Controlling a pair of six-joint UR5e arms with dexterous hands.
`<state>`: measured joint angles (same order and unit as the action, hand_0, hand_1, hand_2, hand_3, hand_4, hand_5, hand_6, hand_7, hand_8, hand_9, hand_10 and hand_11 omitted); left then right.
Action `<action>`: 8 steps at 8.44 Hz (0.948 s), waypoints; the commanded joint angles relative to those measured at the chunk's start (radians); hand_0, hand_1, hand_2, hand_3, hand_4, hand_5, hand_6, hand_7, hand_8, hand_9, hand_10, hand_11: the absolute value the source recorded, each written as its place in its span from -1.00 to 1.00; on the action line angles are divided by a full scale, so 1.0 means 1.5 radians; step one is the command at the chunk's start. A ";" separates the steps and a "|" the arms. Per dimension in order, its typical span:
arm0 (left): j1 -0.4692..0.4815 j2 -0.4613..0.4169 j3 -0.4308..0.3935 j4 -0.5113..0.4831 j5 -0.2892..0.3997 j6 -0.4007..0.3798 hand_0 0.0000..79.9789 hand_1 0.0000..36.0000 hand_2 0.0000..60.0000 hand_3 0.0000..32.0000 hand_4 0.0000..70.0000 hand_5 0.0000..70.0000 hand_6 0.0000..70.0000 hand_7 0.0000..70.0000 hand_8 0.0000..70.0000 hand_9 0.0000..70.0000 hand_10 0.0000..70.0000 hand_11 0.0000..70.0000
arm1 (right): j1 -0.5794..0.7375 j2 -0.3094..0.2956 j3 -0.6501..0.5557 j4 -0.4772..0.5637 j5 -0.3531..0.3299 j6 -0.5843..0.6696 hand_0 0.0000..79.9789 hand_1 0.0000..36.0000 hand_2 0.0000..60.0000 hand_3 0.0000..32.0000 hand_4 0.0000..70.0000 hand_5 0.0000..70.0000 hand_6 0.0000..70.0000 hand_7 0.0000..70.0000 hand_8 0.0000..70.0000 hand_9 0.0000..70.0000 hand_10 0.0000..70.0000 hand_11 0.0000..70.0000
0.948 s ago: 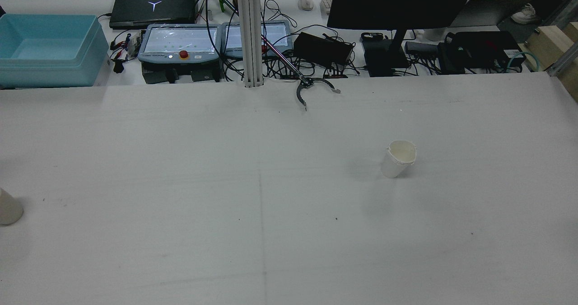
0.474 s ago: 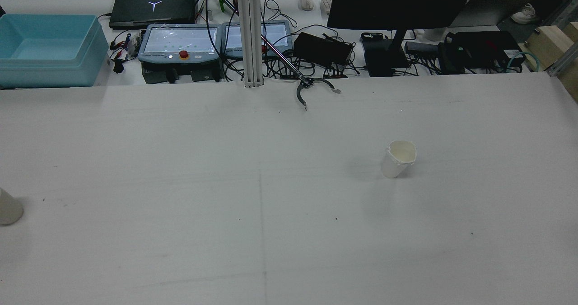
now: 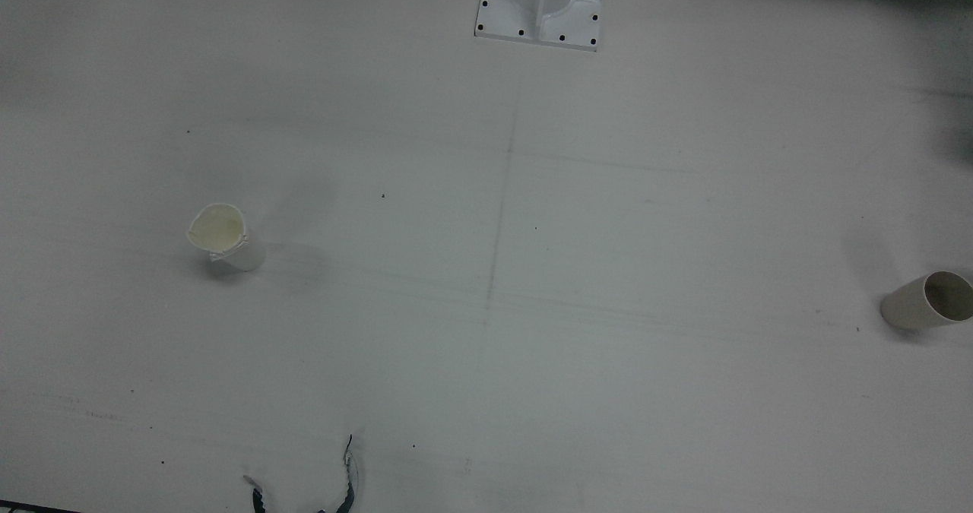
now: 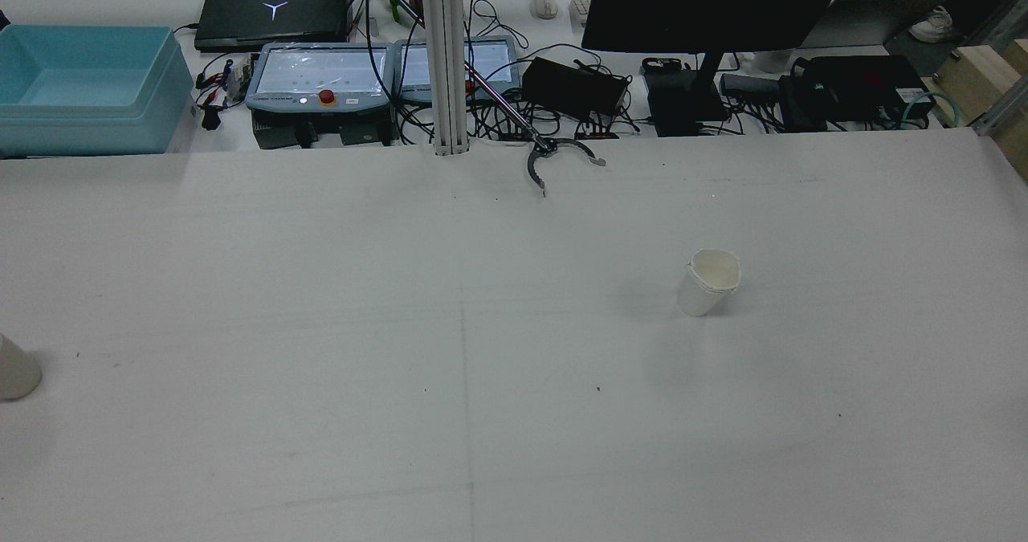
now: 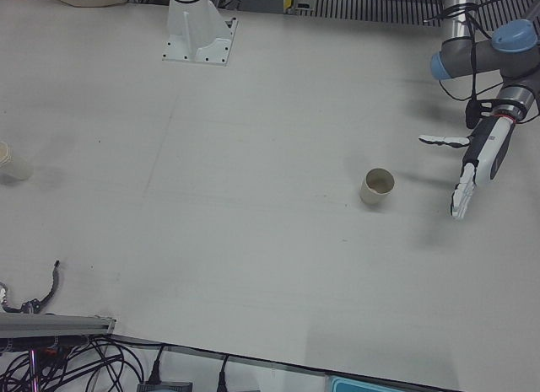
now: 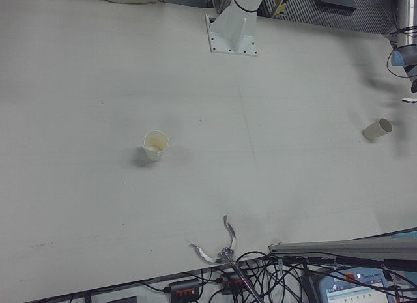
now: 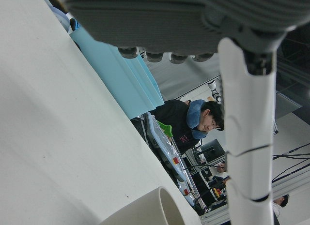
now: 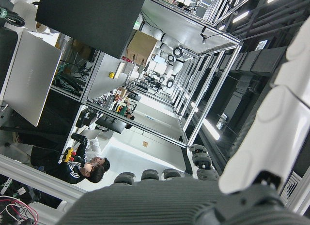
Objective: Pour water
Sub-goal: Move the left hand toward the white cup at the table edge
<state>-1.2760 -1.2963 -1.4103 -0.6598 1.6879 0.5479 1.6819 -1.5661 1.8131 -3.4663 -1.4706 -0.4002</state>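
Here my left hand (image 5: pixel 477 160) hangs above the table (image 5: pixel 253 240), out at the far edge of my left side, with its fingers (image 5: pixel 460 198) stretched out straight and spread, one of them (image 5: pixel 443 141) sticking off sideways; it holds nothing. Near it on the table, but apart from it, stands a plain paper cup (image 5: pixel 376 186), upright with its mouth open to the ceiling. In my left hand view that cup's rim (image 7: pixel 160 208) shows at the bottom edge, left of one long white finger (image 7: pixel 247 138), and the two do not touch.

My right hand (image 8: pixel 193 191) shows only in its own camera: a grey palm and a white finger (image 8: pixel 286 113) against the room's racks and lights. It looks extended and empty, though I cannot tell for sure how its fingers stand. No table-side view shows it.

On my right half stands a second cup (image 4: pixel 708 282), white, upright, with a dented, torn rim; the inside looks pale yellowish (image 3: pixel 217 228), and I cannot tell if it holds liquid. The two cups are well apart, one on each half of the table.

At the table's operator edge lies the curved claw of a reach-grabber tool (image 4: pixel 554 156). Beyond it sit two teach pendants (image 4: pixel 321 76), a blue bin (image 4: pixel 80 92), a dark monitor (image 4: pixel 707 4) and tangled cables (image 4: pixel 498 116).
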 commanded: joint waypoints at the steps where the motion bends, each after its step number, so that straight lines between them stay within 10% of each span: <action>1: 0.039 -0.022 0.051 -0.020 0.000 -0.040 0.44 0.32 -0.91 -0.70 -1.00 -1.00 -1.00 -1.00 -0.97 -0.96 -0.99 -0.90 | -0.008 0.000 -0.004 0.001 0.001 0.000 0.16 -0.48 -0.94 -1.00 -0.80 -0.96 -1.00 -0.97 -1.00 -1.00 -1.00 -1.00; 5: 0.056 -0.035 0.118 -0.078 -0.029 -0.028 0.38 0.23 -0.89 -0.57 -1.00 -1.00 -1.00 -1.00 -0.98 -0.99 -0.98 -0.89 | -0.003 -0.001 0.003 0.003 0.001 0.001 0.15 -0.54 -0.97 -1.00 -0.81 -0.95 -1.00 -0.98 -1.00 -1.00 -1.00 -1.00; 8: 0.055 -0.030 0.130 -0.137 -0.182 -0.037 0.48 0.48 -0.70 -0.51 -1.00 -1.00 -1.00 -1.00 -0.97 -0.97 -0.99 -0.90 | -0.005 -0.001 0.003 0.001 0.001 0.000 0.15 -0.53 -0.96 -1.00 -0.81 -0.95 -1.00 -0.98 -1.00 -1.00 -1.00 -1.00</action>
<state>-1.1938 -1.3437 -1.2242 -0.8085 1.5782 0.4967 1.6773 -1.5676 1.8181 -3.4638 -1.4695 -0.3989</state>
